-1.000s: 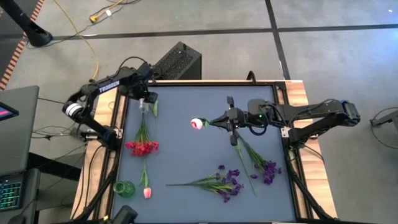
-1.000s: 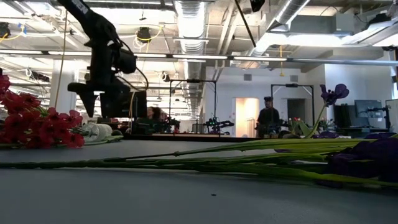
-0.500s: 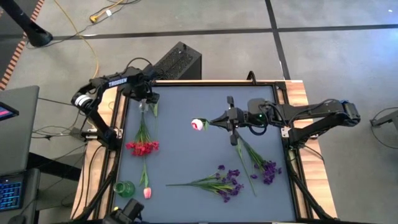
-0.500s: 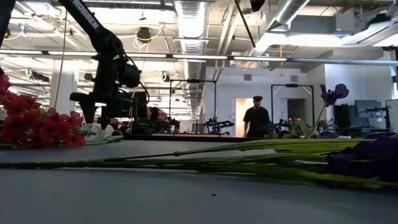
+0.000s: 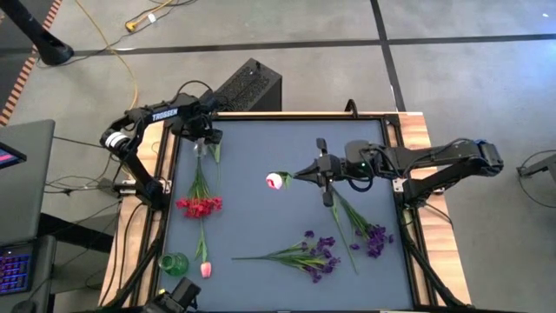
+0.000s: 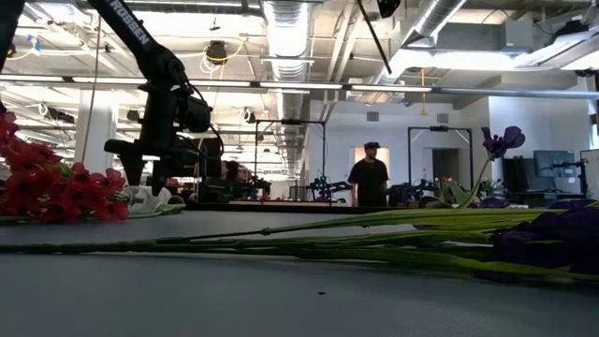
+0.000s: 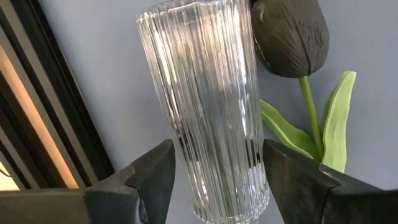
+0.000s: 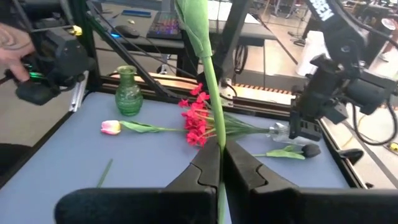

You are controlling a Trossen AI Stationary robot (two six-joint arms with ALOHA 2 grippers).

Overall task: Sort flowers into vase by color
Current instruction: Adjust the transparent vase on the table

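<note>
The right fingers (image 8: 214, 163) pinch a pink tulip stem (image 5: 302, 173) above the bench, while the left fingers (image 7: 158, 165), spread, straddle the clear vase (image 7: 205, 124) lying far-left.

only "trossen" can be read, in white letters along the left arm (image 5: 165, 114).

Left gripper (image 5: 201, 139) at table (image 5: 261, 217) far-left corner, fingers either side of lying glass vase (image 7: 208, 124). Red spray (image 5: 200, 205) below it, stems toward vase's base. Right gripper (image 5: 323, 169) mid-table, pinching tulip stem (image 8: 208, 68). Purple bunches (image 5: 317, 254) near front. Green vase (image 5: 174, 263) front-left, pink tulip (image 5: 205, 268) beside it.
</note>
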